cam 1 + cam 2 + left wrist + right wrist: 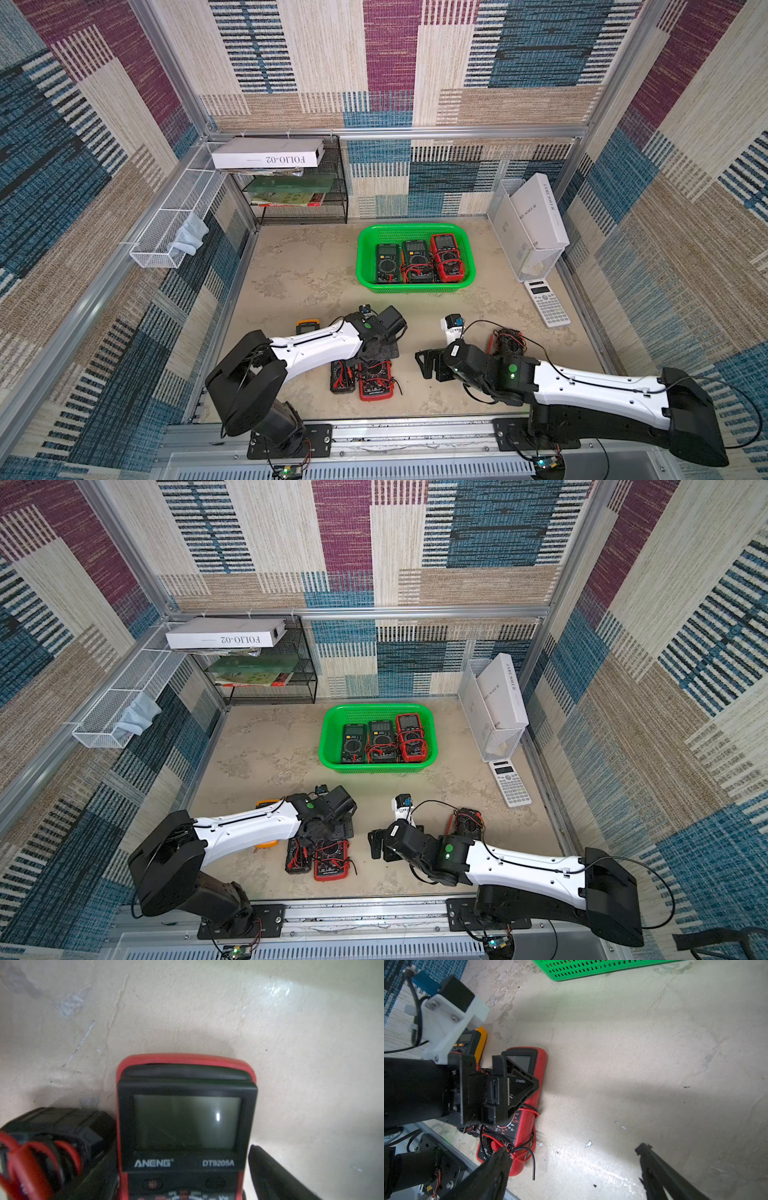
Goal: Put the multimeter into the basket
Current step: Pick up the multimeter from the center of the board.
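Short of the green basket (362,257), a red multimeter (376,383) lies flat; the left gripper (379,353) straddles it, jaws wide, seemingly ready to close. The right gripper (422,365) hovers beside, open, empty. Three meters (417,259) already sit in the basket.

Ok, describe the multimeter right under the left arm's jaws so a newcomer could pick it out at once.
From the green basket come toward the robot to the left gripper, jaws open. Beneath it lies the red multimeter marked ANENG DT9205A; its neighbours are a black multimeter alongside and an orange multimeter farther left.
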